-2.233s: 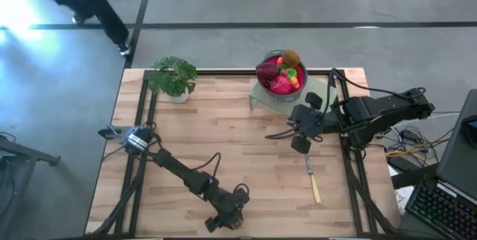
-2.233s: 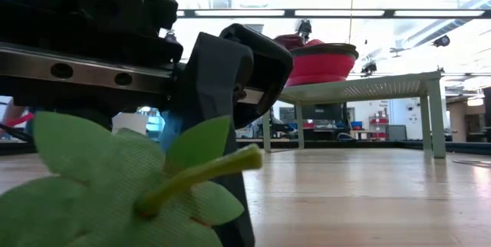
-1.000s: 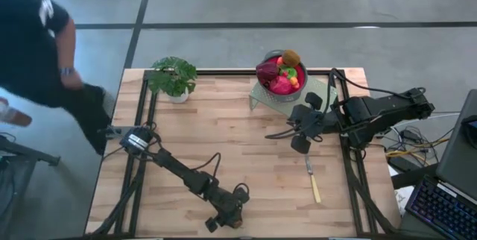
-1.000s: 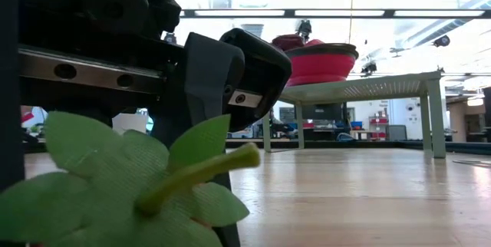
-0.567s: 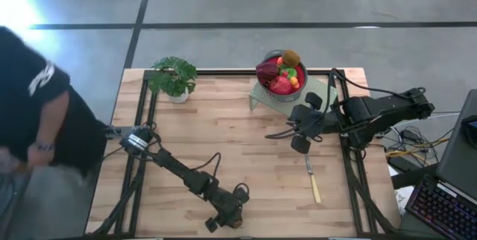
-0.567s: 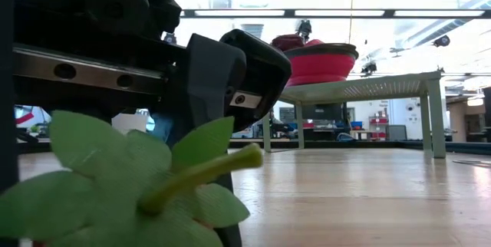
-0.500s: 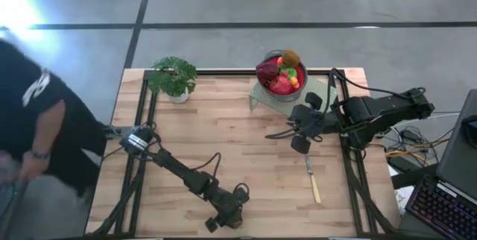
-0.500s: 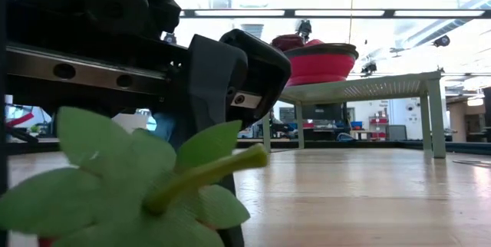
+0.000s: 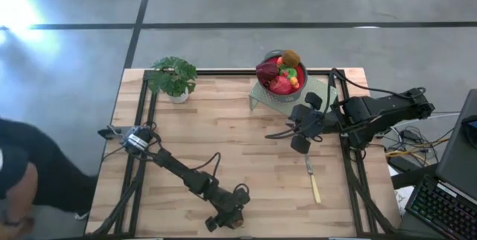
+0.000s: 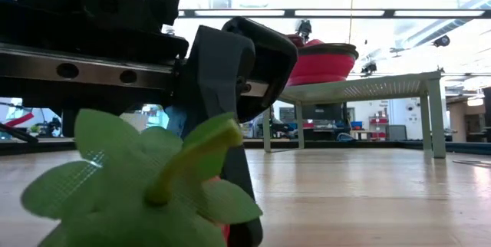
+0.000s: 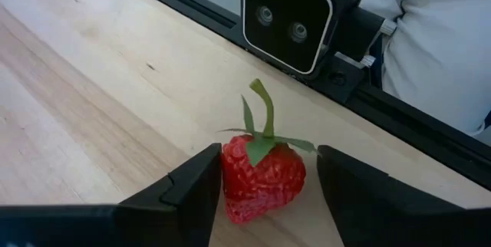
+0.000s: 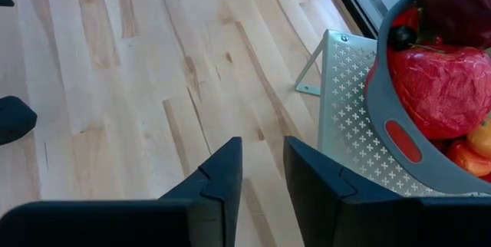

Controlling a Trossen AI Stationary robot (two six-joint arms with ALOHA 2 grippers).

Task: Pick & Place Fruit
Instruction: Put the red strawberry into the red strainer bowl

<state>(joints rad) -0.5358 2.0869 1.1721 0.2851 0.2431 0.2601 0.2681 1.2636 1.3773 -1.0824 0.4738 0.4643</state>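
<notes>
A red strawberry (image 11: 261, 174) with green leaves and a stem (image 10: 165, 178) lies on its side on the wood at the table's near edge. My left gripper (image 11: 268, 159) is down at the table (image 9: 227, 221), open, with one finger on each side of the berry. My right gripper (image 9: 298, 124) hangs above the table's right half, slightly open and with nothing between its fingers (image 12: 262, 163). It is just near of a grey bowl (image 9: 282, 76) that holds red, maroon, brown and orange fruit. My left gripper comes in slanting down toward the near edge. One finger (image 11: 201, 189) stands right at the strawberry's side (image 11: 227, 178); I cannot tell whether it touches. The other finger (image 11: 345, 186) stands a little apart from the berry, which rests on the table.
The bowl sits on a perforated metal stand (image 12: 341, 116) at the far right. A pale-handled knife (image 9: 313, 180) lies near the right edge, a potted plant (image 9: 173, 76) at the far left. A camera box (image 11: 295, 17) is mounted just beyond the strawberry. A person (image 9: 19, 180) is left of the table.
My left gripper is still open. The strawberry has tipped, and its stem now points more upward than sideways. A person has walked along the table's left side toward the near end.
</notes>
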